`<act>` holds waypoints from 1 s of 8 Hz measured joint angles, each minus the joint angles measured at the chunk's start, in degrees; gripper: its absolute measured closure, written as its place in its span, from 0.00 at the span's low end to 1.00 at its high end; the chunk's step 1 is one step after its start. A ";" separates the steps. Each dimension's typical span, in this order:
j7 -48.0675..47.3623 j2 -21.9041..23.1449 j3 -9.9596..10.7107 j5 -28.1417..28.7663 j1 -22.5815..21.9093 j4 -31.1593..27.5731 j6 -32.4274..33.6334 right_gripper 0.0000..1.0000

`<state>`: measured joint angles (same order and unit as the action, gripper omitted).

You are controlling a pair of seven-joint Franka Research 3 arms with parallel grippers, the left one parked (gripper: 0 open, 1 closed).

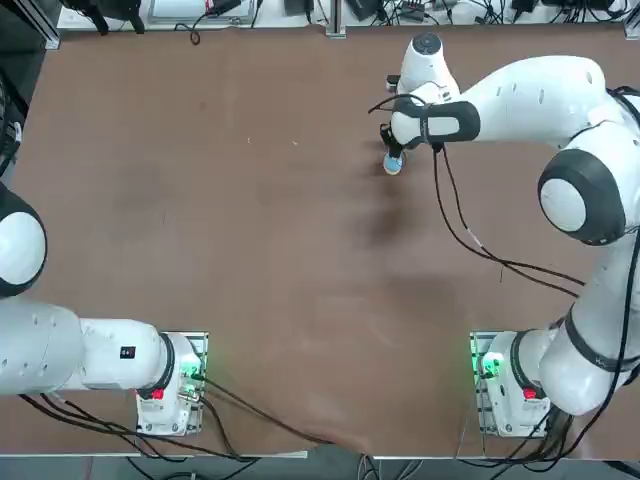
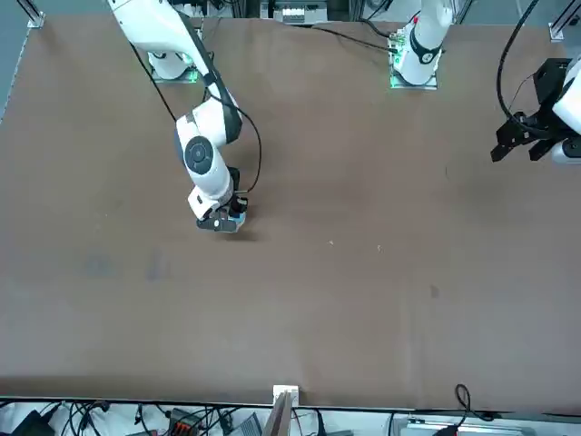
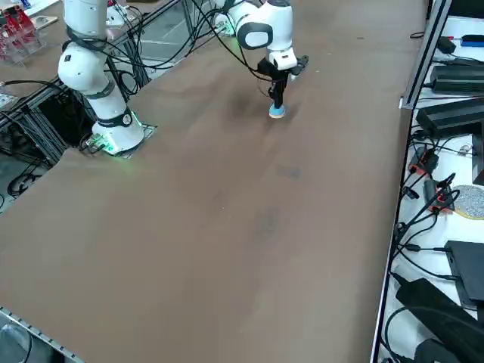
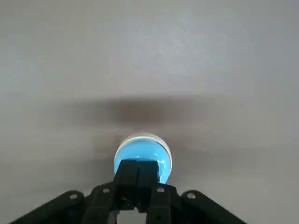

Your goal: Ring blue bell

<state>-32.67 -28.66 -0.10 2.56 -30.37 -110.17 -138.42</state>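
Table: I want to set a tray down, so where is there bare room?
The table looks bare between the two arm bases and toward its far edge. It is crowded at the blue bell, under the shut right gripper.

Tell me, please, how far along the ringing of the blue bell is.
Already done: the right end effector has reached the blue bell on the table, its two fingers shut together.

In hand: the fingertips overlap the bell in the wrist view, so the press seems to be under way, though contact isn't certain.

Left: probably finishing the press, if it hasn't rung, then lifting away; the pictures can't tell whether it rang.
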 joint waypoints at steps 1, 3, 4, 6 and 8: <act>0.00 0.13 0.00 0.00 0.00 0.00 0.16 0.99; 0.00 1.61 0.00 0.00 0.00 0.02 1.98 0.99; -0.01 2.91 0.03 0.00 0.01 0.03 3.67 0.99; -0.02 6.02 0.29 0.00 0.13 0.40 8.25 0.99; -0.04 9.69 0.82 0.00 0.87 2.74 17.19 0.97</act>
<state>-32.70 -18.97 0.72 2.55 -29.50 -107.43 -121.24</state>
